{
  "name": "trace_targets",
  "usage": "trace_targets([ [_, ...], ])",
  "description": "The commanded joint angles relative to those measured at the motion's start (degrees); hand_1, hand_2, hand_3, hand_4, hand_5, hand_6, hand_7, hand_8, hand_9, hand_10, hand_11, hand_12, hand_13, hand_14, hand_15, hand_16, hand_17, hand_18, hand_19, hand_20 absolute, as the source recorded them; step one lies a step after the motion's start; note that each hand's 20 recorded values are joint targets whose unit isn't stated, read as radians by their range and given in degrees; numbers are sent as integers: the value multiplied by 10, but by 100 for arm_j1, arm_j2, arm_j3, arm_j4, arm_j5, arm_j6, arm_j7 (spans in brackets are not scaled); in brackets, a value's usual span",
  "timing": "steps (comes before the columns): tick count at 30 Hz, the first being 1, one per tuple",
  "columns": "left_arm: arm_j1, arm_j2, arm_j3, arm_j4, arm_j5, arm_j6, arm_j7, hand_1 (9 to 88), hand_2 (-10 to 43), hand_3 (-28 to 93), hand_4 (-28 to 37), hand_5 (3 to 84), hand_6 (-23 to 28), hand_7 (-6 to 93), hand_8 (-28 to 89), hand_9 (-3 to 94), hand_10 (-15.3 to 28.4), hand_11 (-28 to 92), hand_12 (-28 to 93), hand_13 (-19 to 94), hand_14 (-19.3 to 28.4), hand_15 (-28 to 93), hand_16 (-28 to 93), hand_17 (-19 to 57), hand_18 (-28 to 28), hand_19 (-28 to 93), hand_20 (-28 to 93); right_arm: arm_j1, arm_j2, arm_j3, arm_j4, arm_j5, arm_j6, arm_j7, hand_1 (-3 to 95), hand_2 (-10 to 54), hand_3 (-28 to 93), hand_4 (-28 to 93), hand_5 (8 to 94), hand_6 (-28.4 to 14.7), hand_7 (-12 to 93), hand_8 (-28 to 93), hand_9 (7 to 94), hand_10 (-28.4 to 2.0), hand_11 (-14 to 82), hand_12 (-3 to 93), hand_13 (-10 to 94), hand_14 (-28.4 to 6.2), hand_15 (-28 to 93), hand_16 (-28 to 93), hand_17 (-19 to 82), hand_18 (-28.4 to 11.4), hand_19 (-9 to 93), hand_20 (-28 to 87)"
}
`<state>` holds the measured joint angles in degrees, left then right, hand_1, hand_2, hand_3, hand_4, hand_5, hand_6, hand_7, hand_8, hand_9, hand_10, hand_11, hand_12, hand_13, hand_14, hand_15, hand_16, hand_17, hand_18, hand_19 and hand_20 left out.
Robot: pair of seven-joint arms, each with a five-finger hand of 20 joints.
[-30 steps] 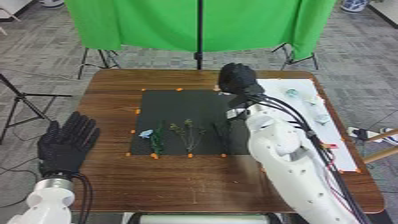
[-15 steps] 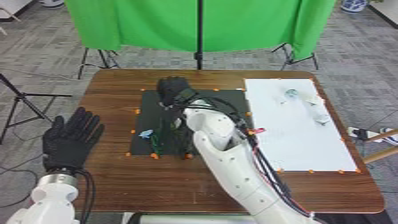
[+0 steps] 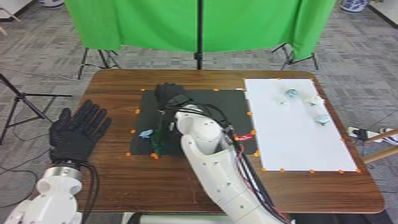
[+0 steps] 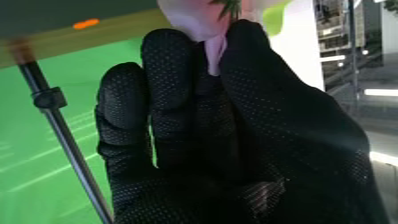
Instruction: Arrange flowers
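In the head view, my right hand is above the dark mat, near its far left corner; a too wide swing could drag the blue flower by the left edge.

In the right wrist view, my thumb and fingers pinch the pink flower. So small hold may let it twist or slip. Its narrow end points to my palm, long axis roughly along my fingers.

High head view, close wrist view

Pink flower cropped, dark mat part-hidden
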<state>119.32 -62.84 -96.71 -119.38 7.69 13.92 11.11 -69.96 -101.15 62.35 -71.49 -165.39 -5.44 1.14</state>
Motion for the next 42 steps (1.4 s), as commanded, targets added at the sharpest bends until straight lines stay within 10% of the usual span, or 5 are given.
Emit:
trace_targets([
  [1, -158, -19, 71, 116, -26, -50, -112, 285, 159, 729, -283, 478, 87, 166, -87, 404, 147, 208, 132, 311, 148, 390, -46, -16, 132, 294, 151, -38, 114, -262, -3, -20, 65, 183, 675, -95, 675, -283, 703, 4, 434, 56, 816, -85, 126, 454, 688, -56, 452, 484, 344, -189, 768, 437],
  [21, -290, -38, -87, 128, -59, 12, 81, 283, 166, 726, -283, 473, 85, 168, -88, 403, 146, 211, 131, 312, 150, 399, -46, -17, 133, 296, 149, 37, 372, -666, -244, 350, 48, 413, 585, -95, 702, -283, 654, -22, 288, -1, 719, -122, 129, 251, 678, -53, 364, 432, 344, -192, 774, 397],
  [23, -309, 5, -20, 81, -109, 222, 282, 283, 166, 726, -283, 473, 85, 170, -87, 402, 146, 211, 131, 311, 150, 400, -46, -17, 133, 296, 149, 56, 390, -712, -246, 286, 143, 409, 566, -95, 715, -283, 644, -24, 270, -2, 684, -134, 175, 193, 675, -60, 372, 428, 339, -203, 796, 405],
  [34, -232, -13, -65, 59, -114, 182, 299, 282, 168, 728, -283, 477, 85, 176, -92, 409, 146, 224, 131, 313, 150, 404, -47, -18, 134, 302, 150, 178, 583, -923, -533, 898, 223, 913, 518, -95, 747, -282, 623, -20, 243, -109, 644, -147, 175, 165, 658, -83, 423, 383, 342, -211, 823, 403],
  [42, 0, -253, -272, -10, -50, 125, 124, 260, 168, 725, -283, 474, 86, 173, -90, 406, 146, 220, 130, 311, 151, 401, -48, -17, 133, 298, 148, -28, 1258, -867, -1718, 2351, 125, 1844, 444, -95, 782, -283, 609, -43, 206, -122, 629, -168, 168, 165, 644, -125, 520, 270, 351, -234, 858, 404],
])
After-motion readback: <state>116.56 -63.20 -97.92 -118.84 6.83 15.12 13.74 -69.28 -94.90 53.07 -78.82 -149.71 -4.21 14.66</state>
